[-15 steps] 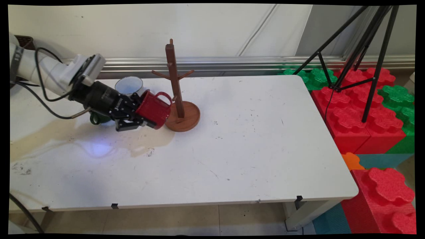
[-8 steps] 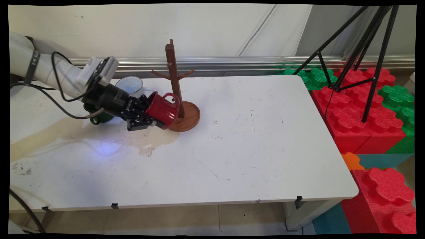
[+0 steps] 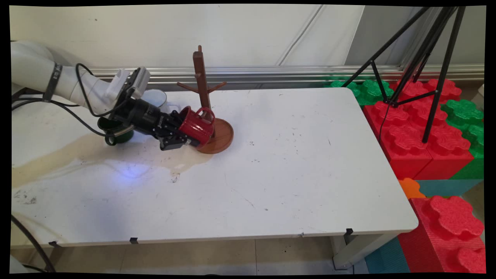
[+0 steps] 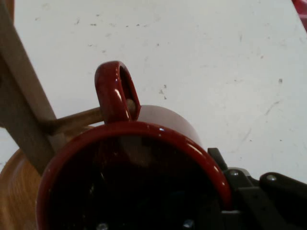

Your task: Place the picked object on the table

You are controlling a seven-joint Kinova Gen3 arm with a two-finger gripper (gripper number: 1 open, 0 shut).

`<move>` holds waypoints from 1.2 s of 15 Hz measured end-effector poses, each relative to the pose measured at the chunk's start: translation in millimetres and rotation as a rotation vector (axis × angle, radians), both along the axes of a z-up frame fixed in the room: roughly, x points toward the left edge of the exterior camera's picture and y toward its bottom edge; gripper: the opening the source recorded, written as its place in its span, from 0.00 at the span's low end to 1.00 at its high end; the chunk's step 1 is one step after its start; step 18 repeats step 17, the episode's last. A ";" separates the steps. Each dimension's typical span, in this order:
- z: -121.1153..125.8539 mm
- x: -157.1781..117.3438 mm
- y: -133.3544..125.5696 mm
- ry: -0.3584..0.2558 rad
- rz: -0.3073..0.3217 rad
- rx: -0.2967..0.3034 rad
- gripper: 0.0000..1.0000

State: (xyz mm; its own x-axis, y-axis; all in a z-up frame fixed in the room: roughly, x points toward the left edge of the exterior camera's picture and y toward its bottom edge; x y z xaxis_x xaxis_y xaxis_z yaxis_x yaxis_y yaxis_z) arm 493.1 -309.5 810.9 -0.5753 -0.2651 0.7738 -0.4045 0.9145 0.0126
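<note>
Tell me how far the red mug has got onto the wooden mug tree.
Done: the claw holds the red mug by its rim, lifted and tipped sideways. In hand: the handle loops over the tip of a lower peg on the mug tree. Left: releasing it; green mug and white mug stand on the table.

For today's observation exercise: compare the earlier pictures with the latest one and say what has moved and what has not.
The gripper, shut on the red mug, has carried it right, to the wooden mug tree; in the hand view a lower peg's tip now sits in the handle's loop. The mug tree, white mug and green mug have not moved.
</note>
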 end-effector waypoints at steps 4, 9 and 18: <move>-6.2 -1.2 -5.6 -0.003 0.024 0.013 0.00; -11.6 0.3 -9.5 -0.008 0.040 0.020 1.00; -9.9 5.8 -10.9 -0.017 0.030 0.003 1.00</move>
